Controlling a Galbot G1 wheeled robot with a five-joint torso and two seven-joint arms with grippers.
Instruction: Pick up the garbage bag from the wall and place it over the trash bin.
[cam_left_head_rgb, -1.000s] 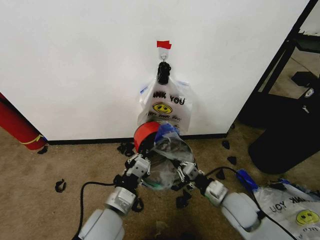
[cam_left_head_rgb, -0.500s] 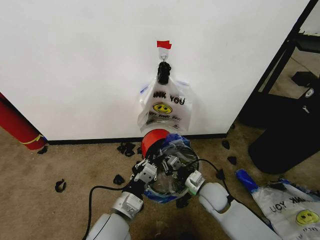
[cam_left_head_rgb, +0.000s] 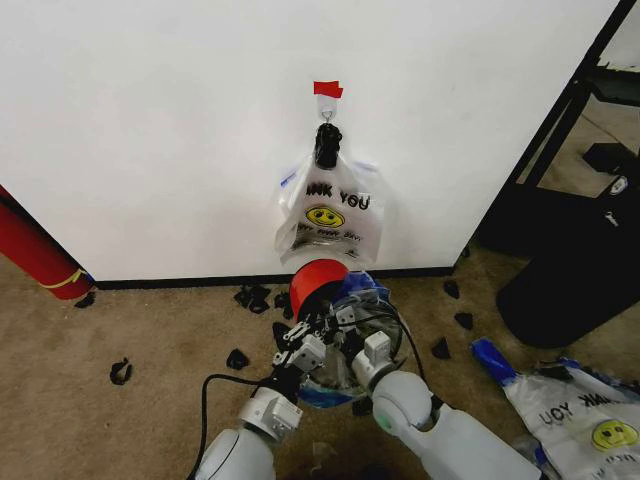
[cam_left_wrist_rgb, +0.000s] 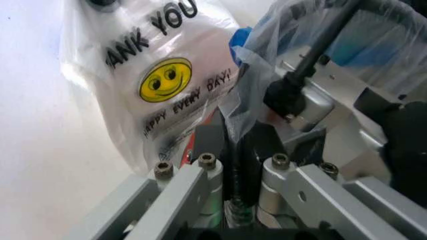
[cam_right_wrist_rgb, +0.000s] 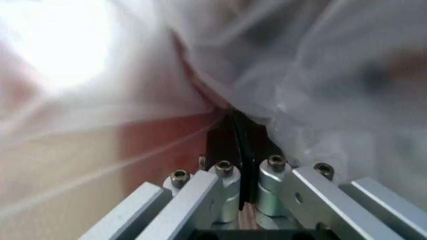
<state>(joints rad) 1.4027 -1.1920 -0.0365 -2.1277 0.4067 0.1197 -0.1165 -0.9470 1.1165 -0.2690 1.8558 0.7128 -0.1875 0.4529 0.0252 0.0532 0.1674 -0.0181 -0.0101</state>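
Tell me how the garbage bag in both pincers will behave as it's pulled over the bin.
Probably floppy: the garbage bag drapes in loose folds over the trash bin. Likely light: thin, translucent film. It may slip or tear; the left pincer and right pincer pinch only edges.

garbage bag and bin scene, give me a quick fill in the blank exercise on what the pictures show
1. Both grippers, the left gripper and the right gripper, are shut on the garbage bag, held over the ____ bin.
2. Another bag hangs from a hook on the ____.
3. The tape above the hook is ____.
4. The printed smiley on the hanging bag is ____.

Missing words: trash; wall; red; yellow
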